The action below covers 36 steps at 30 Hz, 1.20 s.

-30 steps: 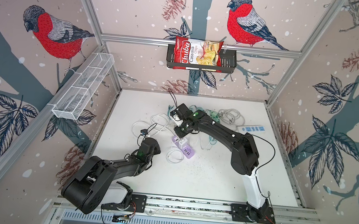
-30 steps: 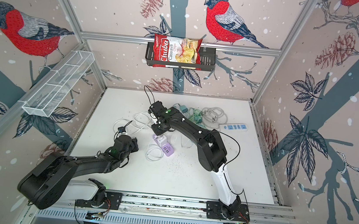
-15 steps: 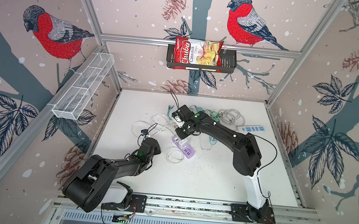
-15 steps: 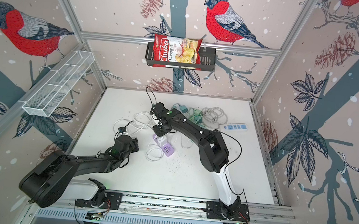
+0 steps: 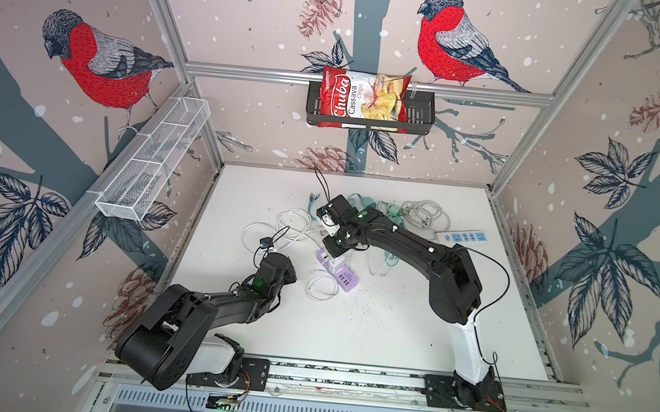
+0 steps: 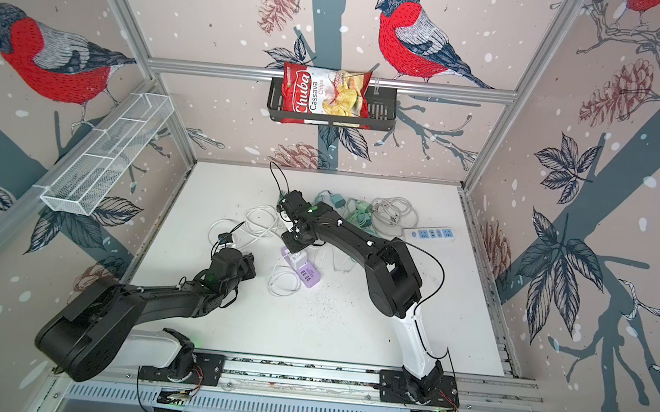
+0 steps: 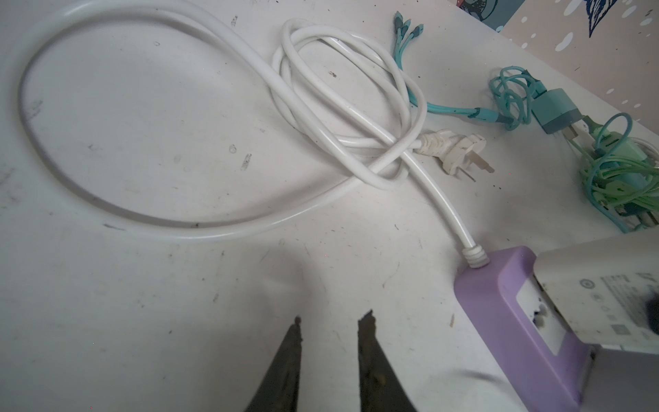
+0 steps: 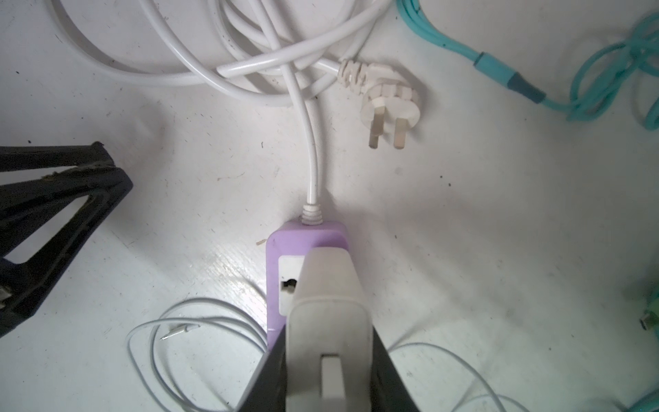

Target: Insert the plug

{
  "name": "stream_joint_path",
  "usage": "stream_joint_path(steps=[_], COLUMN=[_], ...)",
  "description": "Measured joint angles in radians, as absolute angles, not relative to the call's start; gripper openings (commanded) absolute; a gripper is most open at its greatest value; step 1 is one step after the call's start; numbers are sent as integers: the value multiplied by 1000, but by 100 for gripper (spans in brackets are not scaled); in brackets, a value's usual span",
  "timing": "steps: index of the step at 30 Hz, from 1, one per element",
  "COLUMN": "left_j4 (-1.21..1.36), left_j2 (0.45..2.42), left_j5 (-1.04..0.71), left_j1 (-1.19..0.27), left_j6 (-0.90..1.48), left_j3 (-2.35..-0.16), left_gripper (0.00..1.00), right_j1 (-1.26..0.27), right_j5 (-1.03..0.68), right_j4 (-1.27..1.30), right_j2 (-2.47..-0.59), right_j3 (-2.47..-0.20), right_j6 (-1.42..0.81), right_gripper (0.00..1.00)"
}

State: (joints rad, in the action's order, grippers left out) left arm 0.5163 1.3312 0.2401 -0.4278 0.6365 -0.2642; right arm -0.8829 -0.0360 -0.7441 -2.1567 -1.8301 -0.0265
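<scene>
While I grip the white adapter [image 8: 328, 303] in the right gripper [image 8: 326, 374], it sits right over the end socket of the purple power strip [image 8: 281, 246], lined up along its length; the left gripper [image 7: 331, 321], slightly parted and empty, rests alongside.

Chips bag [image 5: 362, 99] in black basket [image 5: 420, 117], white mesh rack [image 5: 153, 163], teal cables [image 7: 456, 110]
</scene>
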Motion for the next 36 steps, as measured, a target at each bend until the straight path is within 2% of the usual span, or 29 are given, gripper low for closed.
stream_joint_path(steps=[13, 28, 36], left_j4=[519, 488, 416], left_j2=[1308, 1242, 1113], left_j5=[229, 270, 385], left_j1=[-428, -428, -407], left_j6=[624, 620, 589], left_j3=[-273, -287, -295], left_gripper=[28, 29, 37], right_j1=[-911, -945, -955], right_j5=[29, 73, 84], right_j4=[-861, -786, -725], right_j2=[-2229, -2209, -2199], right_j3=[-1965, -1874, -1826], right_j6=[-80, -137, -136], right_gripper=[9, 10, 10])
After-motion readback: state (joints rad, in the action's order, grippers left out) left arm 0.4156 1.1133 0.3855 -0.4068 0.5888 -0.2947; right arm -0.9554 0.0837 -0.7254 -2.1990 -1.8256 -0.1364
